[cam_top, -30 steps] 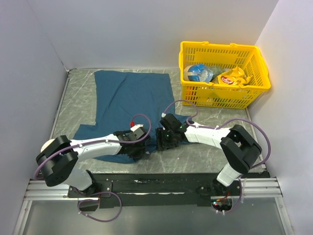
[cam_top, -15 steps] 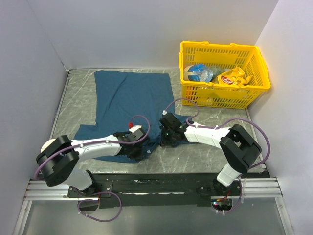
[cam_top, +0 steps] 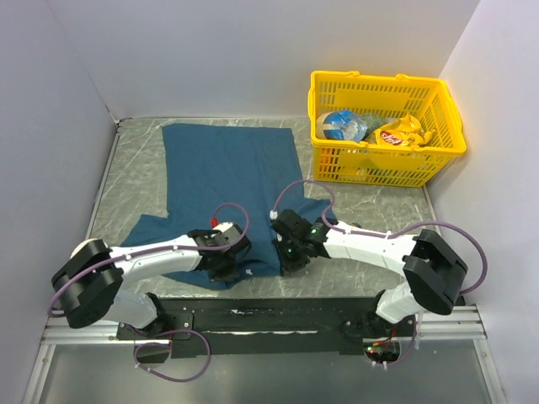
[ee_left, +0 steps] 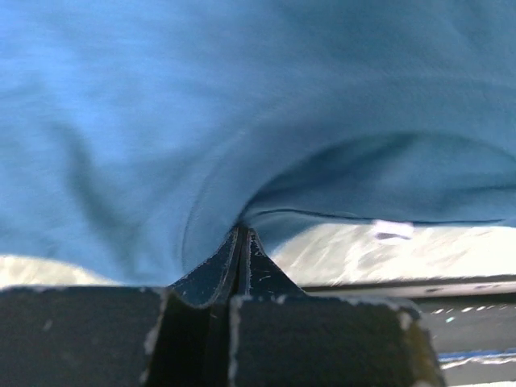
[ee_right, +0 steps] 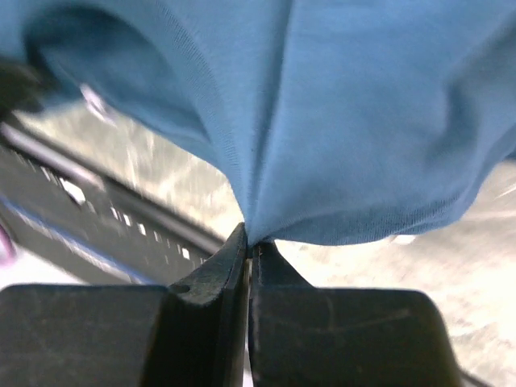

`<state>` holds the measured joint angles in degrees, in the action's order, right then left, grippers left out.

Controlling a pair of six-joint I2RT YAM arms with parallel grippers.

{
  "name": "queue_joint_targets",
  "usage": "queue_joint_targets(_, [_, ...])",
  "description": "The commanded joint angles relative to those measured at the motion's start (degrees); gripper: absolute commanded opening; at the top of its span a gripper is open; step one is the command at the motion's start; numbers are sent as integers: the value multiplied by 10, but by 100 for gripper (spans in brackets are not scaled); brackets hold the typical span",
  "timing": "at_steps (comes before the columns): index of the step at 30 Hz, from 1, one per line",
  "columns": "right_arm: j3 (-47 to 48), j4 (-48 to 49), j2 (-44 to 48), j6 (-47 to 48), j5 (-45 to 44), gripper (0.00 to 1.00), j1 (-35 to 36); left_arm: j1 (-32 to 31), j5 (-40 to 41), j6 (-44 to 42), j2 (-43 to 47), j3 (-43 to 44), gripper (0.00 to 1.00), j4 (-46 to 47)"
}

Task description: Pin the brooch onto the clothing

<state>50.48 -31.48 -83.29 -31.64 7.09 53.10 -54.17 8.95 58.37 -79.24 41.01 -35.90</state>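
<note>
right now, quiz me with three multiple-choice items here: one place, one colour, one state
1. Where does the yellow basket stand? A. near left corner. B. far right of the table. C. between the arm bases.
2. What colour is the shirt? A. teal-blue. B. red. C. white.
3. The left gripper and right gripper are: A. wide open. B. shut on shirt fabric. C. holding the basket.
Answers: 1 B, the top view shows it at the far right, beside the shirt; 2 A, every view shows teal-blue cloth; 3 B, each wrist view shows closed fingers with cloth pinched between them.
</note>
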Motion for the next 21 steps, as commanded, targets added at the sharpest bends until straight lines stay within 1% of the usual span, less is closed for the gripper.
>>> queue_joint_targets(1, [10,-81,-19,12,49,0,37,-3,17,25,43,-5,1,-84])
queue_joint_targets(5, [10,-103,-39,23,77,0,55,-3,17,27,63,18,1,-120])
queue_joint_targets(6, [15,-105,-40,32,83,2,57,-3,18,28,67,23,1,-129])
queue_joint_targets(7, [19,-107,-39,37,86,19,59,-3,20,30,69,28,1,-144])
queue_joint_targets(9, [42,-120,-29,51,71,39,58,-2,36,28,72,44,4,-159])
queue_joint_targets(10, [52,-125,-24,56,63,53,58,-2,43,27,73,49,13,-167])
queue_joint_targets(11, [89,-139,-5,67,41,63,58,5,62,26,78,64,27,-170])
queue_joint_targets(12, [102,-142,0,70,18,66,56,10,63,20,80,69,40,-168])
queue_joint_targets(13, [129,-147,9,72,3,69,50,17,62,17,81,77,47,-165])
queue_joint_targets(15, [149,-150,15,76,-13,68,38,42,58,0,89,84,66,-156])
queue_joint_targets(16, [157,-147,22,76,-29,67,29,53,56,-8,93,88,68,-145])
queue_joint_targets(18, [151,-127,30,69,-38,63,-8,93,49,-35,105,90,70,-132])
queue_joint_targets(19, [135,-119,37,68,-41,62,-24,113,43,-47,108,89,70,-124])
queue_joint_targets(20, [125,-110,38,65,-41,61,-63,157,33,-59,113,90,70,-113])
queue_joint_targets(21, [116,-100,38,65,-43,59,-81,179,28,-81,116,90,68,-104])
